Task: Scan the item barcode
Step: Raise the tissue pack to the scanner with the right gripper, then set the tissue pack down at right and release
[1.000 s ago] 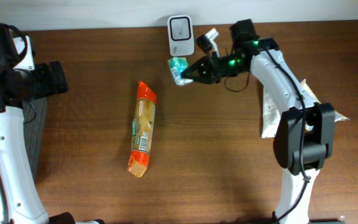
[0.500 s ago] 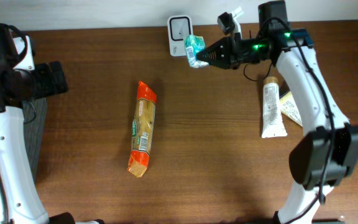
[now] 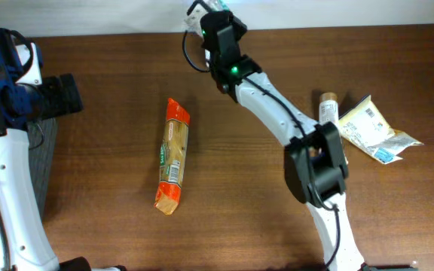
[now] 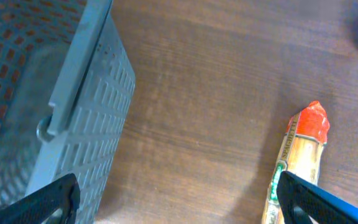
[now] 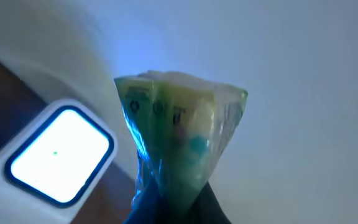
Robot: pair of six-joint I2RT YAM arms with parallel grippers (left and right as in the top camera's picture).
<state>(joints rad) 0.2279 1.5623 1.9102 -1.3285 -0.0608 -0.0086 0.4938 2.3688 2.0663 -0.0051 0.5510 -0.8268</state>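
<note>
Dark wooden table point(image 3: 239, 214), pale wall behind. Pinched tight in the right end effector point(image 5: 171, 198): a small green and yellow packet point(image 5: 180, 134), upright, washed in blue light, raised against the wall. Printed marks along its top edge, too blurred to read. Just beside it, lower and to the left, a white scanner point(image 5: 55, 158) with a glowing window, not touching the packet. From overhead, both arms show, the right one reaching to the far edge of the table with the scanner hidden beneath it.

Spread wide and gripping nothing: the left end effector point(image 4: 176, 205), at the left side of the table by a grey mesh basket point(image 4: 73, 118).

Flat in the middle of the table, a long orange snack pack point(image 3: 172, 156) with a red end and a green label band, lettering not legible. To the right, beside the right arm, a white tube point(image 3: 327, 108) with a tan cap. Next to that, a crumpled yellow and white pouch point(image 3: 369, 126) with a blue patch, print too small to read.
</note>
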